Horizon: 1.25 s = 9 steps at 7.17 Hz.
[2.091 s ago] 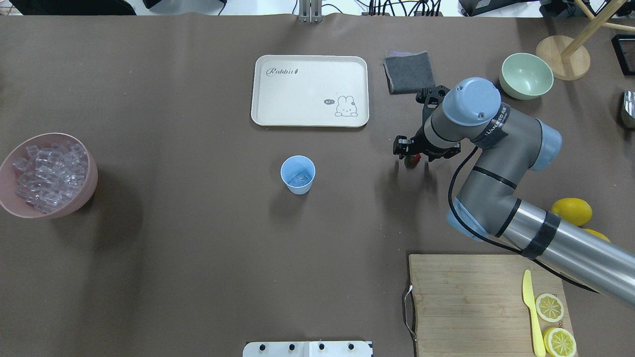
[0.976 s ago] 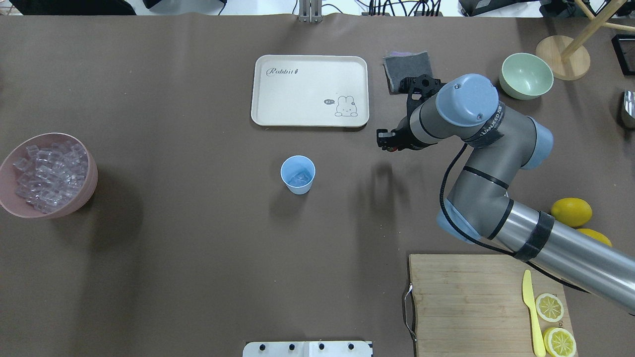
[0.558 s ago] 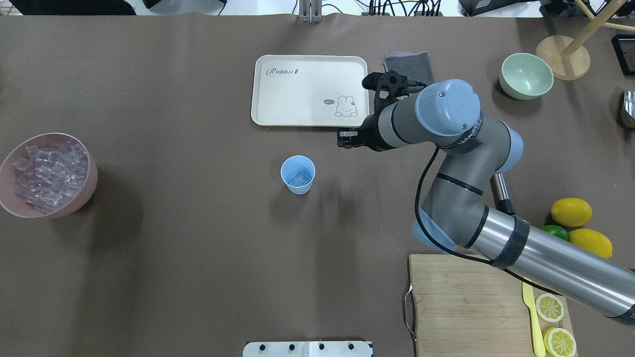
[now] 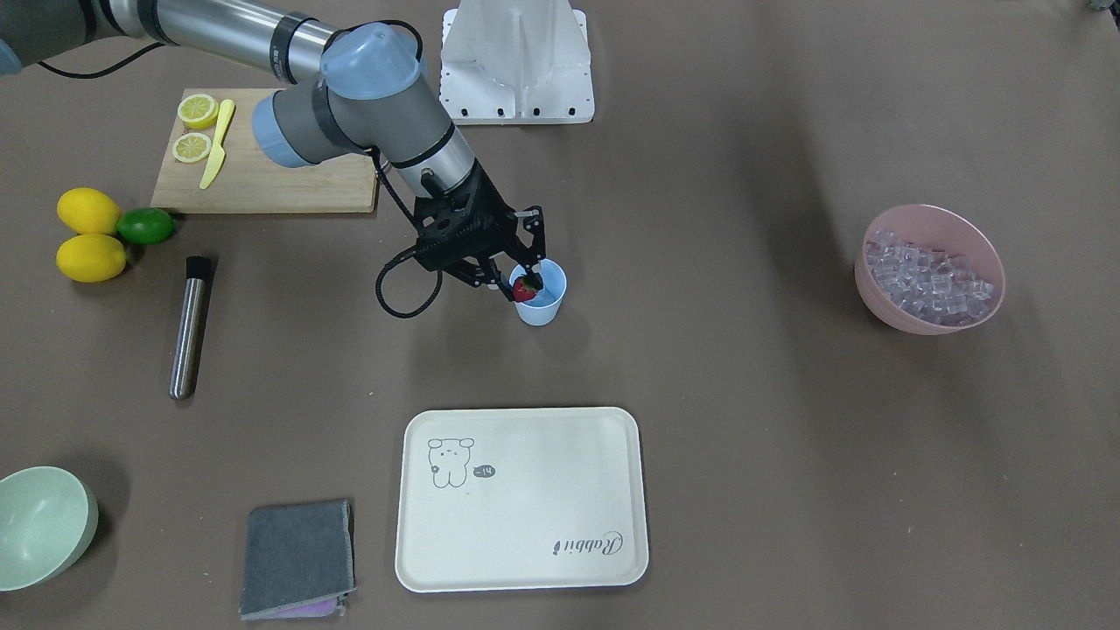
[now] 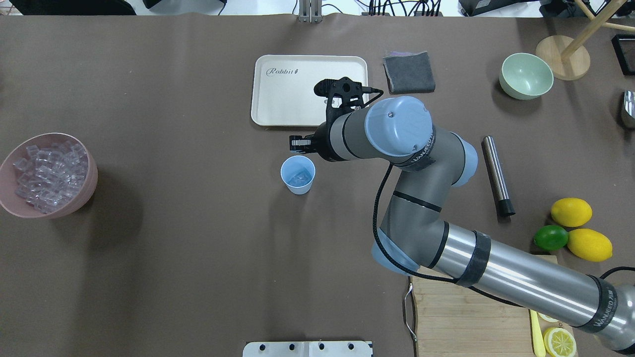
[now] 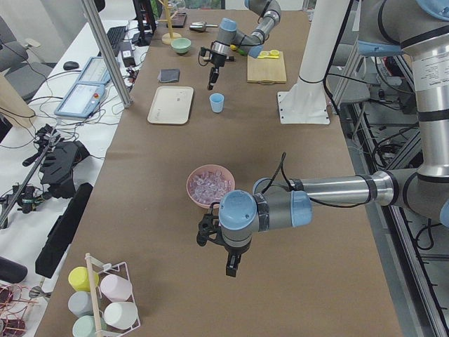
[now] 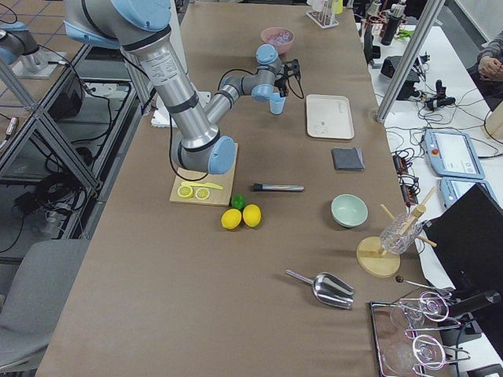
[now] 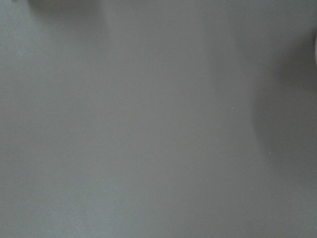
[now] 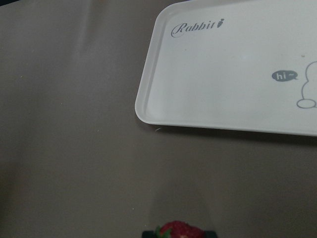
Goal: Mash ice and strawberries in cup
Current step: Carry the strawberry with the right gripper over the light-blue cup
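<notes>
The light blue cup stands mid-table with clear ice in its bottom. My right gripper is shut on the red strawberry and holds it by the cup's rim, raised off the table. From overhead the right gripper shows just beyond the cup's far rim. The right wrist view catches the strawberry at its bottom edge. My left gripper hangs over the table past the pink bowl; I cannot tell whether it is open or shut.
A pink bowl of ice cubes sits far left. Beyond the cup lies a cream tray, with a grey cloth and pale green bowl to its right. A metal cylinder, lemons, lime and cutting board lie right.
My right arm has swung left with the strawberry, from the table's right side to the cup. Its move uncovered the metal cylinder and the lime.
</notes>
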### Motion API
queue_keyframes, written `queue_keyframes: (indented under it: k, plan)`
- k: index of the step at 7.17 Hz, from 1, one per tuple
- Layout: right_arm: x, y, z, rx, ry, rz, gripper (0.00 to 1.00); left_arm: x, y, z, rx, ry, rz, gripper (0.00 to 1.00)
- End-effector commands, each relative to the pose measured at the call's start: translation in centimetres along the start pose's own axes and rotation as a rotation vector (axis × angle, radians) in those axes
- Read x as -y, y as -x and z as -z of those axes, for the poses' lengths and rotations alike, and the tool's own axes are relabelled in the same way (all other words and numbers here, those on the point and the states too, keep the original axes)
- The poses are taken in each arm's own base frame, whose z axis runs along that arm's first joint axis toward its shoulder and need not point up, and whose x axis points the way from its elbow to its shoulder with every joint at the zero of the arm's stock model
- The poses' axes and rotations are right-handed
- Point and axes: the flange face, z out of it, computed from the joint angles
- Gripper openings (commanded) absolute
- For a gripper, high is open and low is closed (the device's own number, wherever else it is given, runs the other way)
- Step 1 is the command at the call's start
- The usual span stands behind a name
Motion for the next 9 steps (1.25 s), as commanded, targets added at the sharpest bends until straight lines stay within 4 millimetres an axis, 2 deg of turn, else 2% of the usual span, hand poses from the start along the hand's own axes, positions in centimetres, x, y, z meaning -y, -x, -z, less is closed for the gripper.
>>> queue_keyframes:
  k: [1,2,4,5,8,9]
  plan:
    - [-0.9,1.1,-0.4,0.001,-0.013,0.013,0.0,-0.1,0.1,-0.1,-0.001,0.003,0.005,0.99]
    - [-1.2,1.4,-0.3,0.007,-0.009,0.005,0.16,-0.5,0.1,-0.3,-0.003,0.007,0.009,0.99]
    - [-2.7,1.9,-0.8,0.014,0.013,0.01,0.86,-0.5,0.1,-0.3,-0.003,0.007,0.008,0.99]
    - [-3.1,1.9,-0.9,0.012,0.02,0.013,0.97,-0.6,0.1,-0.3,-0.005,0.008,0.009,0.99]
    - [-3.2,1.5,-1.1,-0.012,0.044,0.013,0.98,-1.0,0.2,-0.5,-0.006,0.011,0.012,0.99]
    - [-2.0,1.3,-0.1,-0.078,0.079,0.002,0.98,-1.1,0.2,-0.6,-0.006,0.012,0.013,0.99]
